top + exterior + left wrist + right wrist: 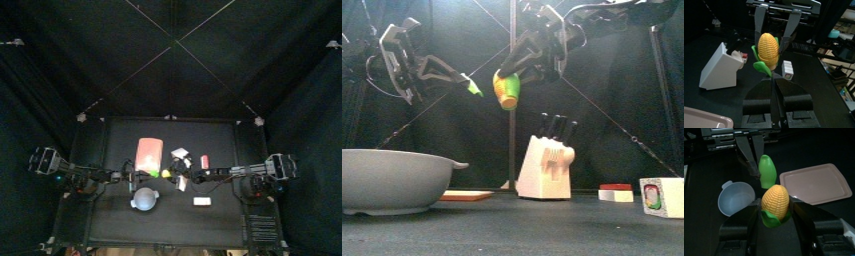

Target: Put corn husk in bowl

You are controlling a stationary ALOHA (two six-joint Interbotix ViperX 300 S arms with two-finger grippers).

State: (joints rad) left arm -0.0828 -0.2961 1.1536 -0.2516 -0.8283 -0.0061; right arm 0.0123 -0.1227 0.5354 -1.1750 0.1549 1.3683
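- Yellow corn cob [508,92] with green base hangs in mid-air above the black table [543,232], high over its centre; front view shows open air between cob and tabletop.
- Right gripper [775,214] is clamped on the cob's upper green end, a jaw on either side.
- Left gripper [775,85] is pinched tight on a green corn husk leaf [764,66] clear of the cob at about 7 o'clock of it in the left wrist view.
- Grey round bowl [389,180] sits on the table low at 8 o'clock from the cob, well apart, near the front edge.
- In the top view, pink rectangular tray [150,153] lies at 12 o'clock of the bowl.
- White knife block [547,167] with black handles stands at 5 o'clock below the cob, apart from the bowl.
- Small white box [661,196] sits near the table's right edge.
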